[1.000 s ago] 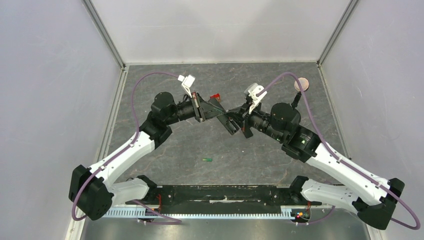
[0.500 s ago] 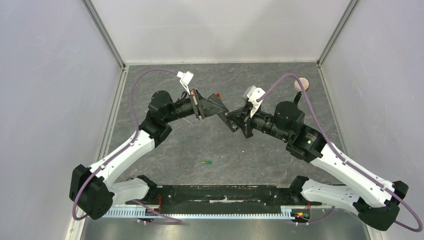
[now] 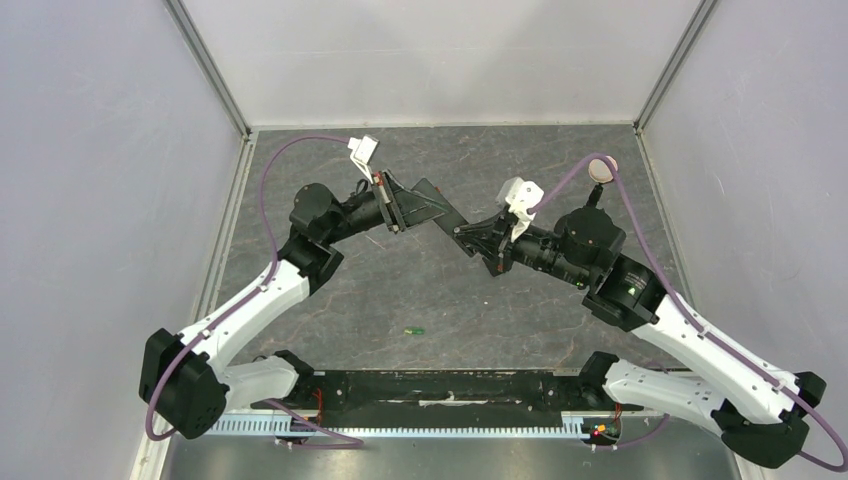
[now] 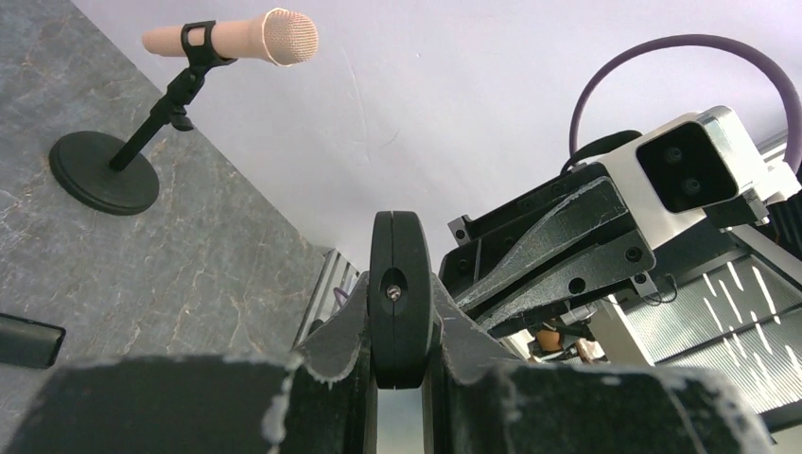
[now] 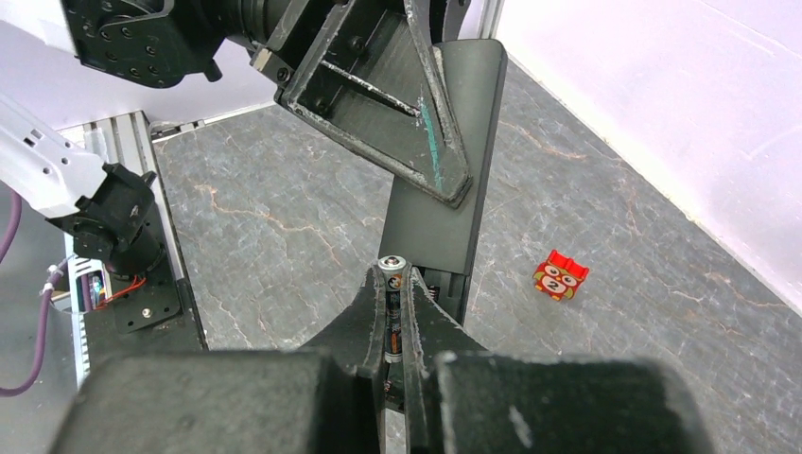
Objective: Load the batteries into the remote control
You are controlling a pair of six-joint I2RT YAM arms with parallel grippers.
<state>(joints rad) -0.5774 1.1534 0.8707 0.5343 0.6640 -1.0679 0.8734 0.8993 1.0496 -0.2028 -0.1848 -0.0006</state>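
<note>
**While the remote hangs in one claw, a crooked push could undo it all**

As seen from above, the left claw (image 3: pixel 400 205) pinches the remote (image 3: pixel 432 205), a flat black slab that looks to be held off the table (image 3: pixel 330 290). The right claw (image 3: pixel 476 240) is nosed up to its near end. The green battery (image 3: pixel 414 331) lies alone near the arm bases, well apart from both.

Through the left wrist camera the remote (image 4: pixel 401 293) shows end-on, thin and dark, squeezed between the fingers (image 4: pixel 331 350). A microphone (image 4: pixel 232 38) stands beyond. With so narrow a hold, I'd say a shove from the other arm could twist or slide it.

Through the right wrist camera the right claw (image 5: pixel 392 303) grips the dark battery (image 5: pixel 392 274) upright, pale end up, just beside the remote's (image 5: pixel 440 189) lower end. The slot there seems open. If the battery goes in tilted or the wrong way round, it may jam or pop free and roll. A red-and-white block (image 5: pixel 560 275) sits on the table behind.
</note>
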